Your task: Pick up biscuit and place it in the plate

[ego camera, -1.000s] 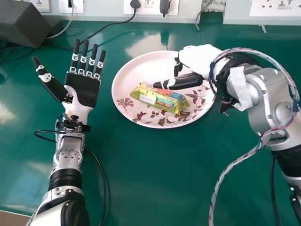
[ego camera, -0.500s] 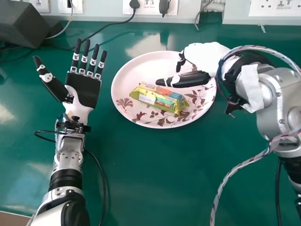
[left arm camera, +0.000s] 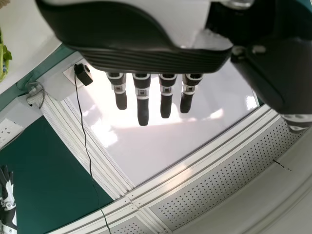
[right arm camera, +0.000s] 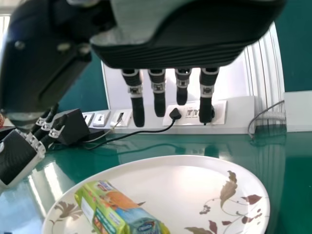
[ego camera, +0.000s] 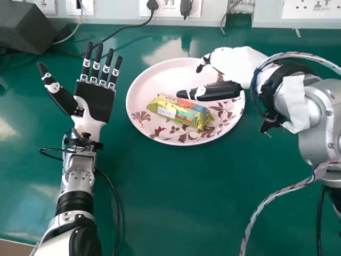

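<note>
Place step prob. done: biscuit pkt [ego camera: 180, 111] lies on floral plate [ego camera: 139, 96]. My R hand [ego camera: 216, 92], fingers extended, is over plate's R side; L hand [ego camera: 95, 101], spread wide, L of plate. Next: retract R hand.

A glossy green table [ego camera: 170, 197] carries a round, pale plate [ego camera: 152, 82] with a brown leaf pattern. Beyond the plate and to its left sits a dark, angular box [ego camera: 26, 24]; a black cable [ego camera: 113, 33] lies behind the plate, running leftward.
</note>
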